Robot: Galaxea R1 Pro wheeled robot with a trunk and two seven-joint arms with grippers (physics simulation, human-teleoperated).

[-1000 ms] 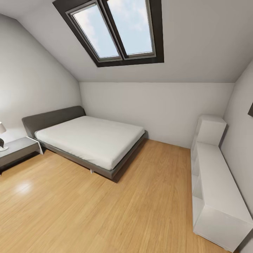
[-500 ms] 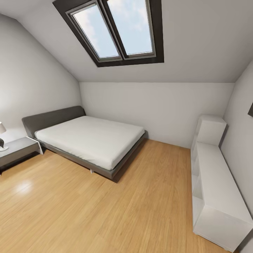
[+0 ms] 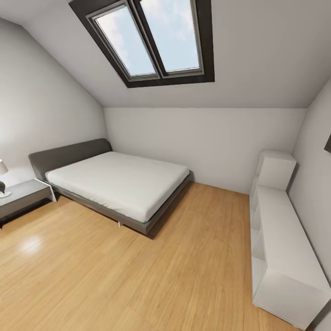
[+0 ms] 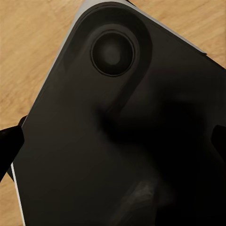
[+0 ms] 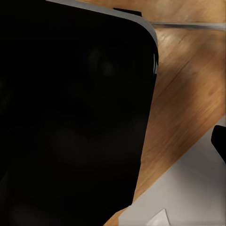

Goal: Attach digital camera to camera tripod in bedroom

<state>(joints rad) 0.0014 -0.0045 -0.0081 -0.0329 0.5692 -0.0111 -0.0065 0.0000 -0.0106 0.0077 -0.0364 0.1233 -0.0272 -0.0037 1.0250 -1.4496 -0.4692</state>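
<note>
While I am looking into the pale-walled bedroom (image 3: 216, 138) from the head camera, I am seeing a grey bed with a white mattress (image 3: 115, 181) at far left, low white cube shelves (image 3: 280, 239) along the right wall and a light wood plank floor (image 3: 138, 276) in between; nothing of the job is looking done, since I am spotting no camera or tripod to say where either stands. Both wrist cameras are facing dark robot bodywork over floorboards, so I cannot tell how either gripper's fingers are standing
</note>
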